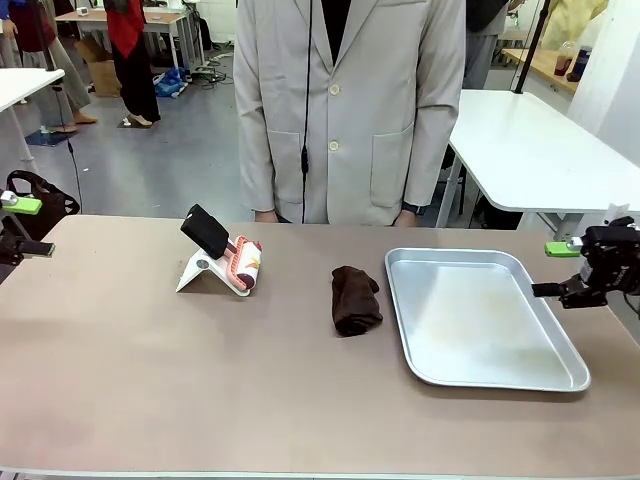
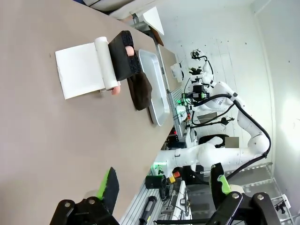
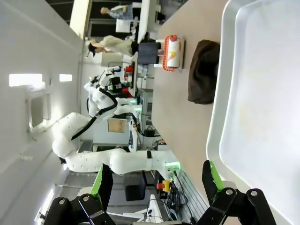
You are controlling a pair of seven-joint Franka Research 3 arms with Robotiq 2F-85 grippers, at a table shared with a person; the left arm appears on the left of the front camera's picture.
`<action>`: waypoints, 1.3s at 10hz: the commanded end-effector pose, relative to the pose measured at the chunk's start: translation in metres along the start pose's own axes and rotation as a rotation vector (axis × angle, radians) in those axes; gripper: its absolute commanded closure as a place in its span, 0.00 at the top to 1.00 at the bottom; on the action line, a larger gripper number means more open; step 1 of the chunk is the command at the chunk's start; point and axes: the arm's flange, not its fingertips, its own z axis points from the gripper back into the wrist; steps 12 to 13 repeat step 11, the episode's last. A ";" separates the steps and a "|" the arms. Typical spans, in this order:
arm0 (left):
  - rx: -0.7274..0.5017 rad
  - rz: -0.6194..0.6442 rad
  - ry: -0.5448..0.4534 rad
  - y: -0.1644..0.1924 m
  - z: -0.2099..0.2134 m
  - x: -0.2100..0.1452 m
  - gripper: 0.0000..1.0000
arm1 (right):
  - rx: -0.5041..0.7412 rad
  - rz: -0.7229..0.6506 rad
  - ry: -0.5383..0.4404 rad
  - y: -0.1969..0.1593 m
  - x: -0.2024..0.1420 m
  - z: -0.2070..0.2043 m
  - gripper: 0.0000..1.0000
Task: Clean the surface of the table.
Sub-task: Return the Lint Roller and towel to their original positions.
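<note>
Grippers first: your left gripper (image 2: 164, 187) stands with its jaws spread wide and nothing between them, hanging at the left end of the table (image 1: 150, 370), just over its edge. Your right gripper (image 3: 157, 180) is equally wide open and equally empty (green pads showing on both fingers), poised at the right end beside the metal tray (image 1: 560, 375). So the brownish tabletop stretches between your two tools, with neither one touching it.

Moving inward from the right gripper, you meet the tray first, lying flat on the table. Just left of it sits a dark brown folded cloth (image 1: 355, 298), close to the tray's rim but apart from it. Farther left, you see a white angled stand (image 1: 205, 273) with a black block (image 1: 206, 231) and a red-patterned roll (image 1: 246, 262) resting on it. A person in a pale coat (image 1: 350, 100) stands at the far side.
</note>
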 end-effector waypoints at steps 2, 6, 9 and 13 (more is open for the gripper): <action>-0.006 -0.006 0.001 -0.005 -0.001 -0.006 1.00 | -0.010 -0.003 0.013 0.007 -0.003 0.004 1.00; -0.006 -0.006 0.001 -0.005 -0.001 -0.006 1.00 | -0.010 -0.003 0.013 0.007 -0.003 0.004 1.00; -0.006 -0.006 0.001 -0.005 -0.001 -0.006 1.00 | -0.010 -0.003 0.013 0.007 -0.003 0.004 1.00; -0.006 -0.006 0.001 -0.005 -0.001 -0.006 1.00 | -0.010 -0.003 0.013 0.007 -0.003 0.004 1.00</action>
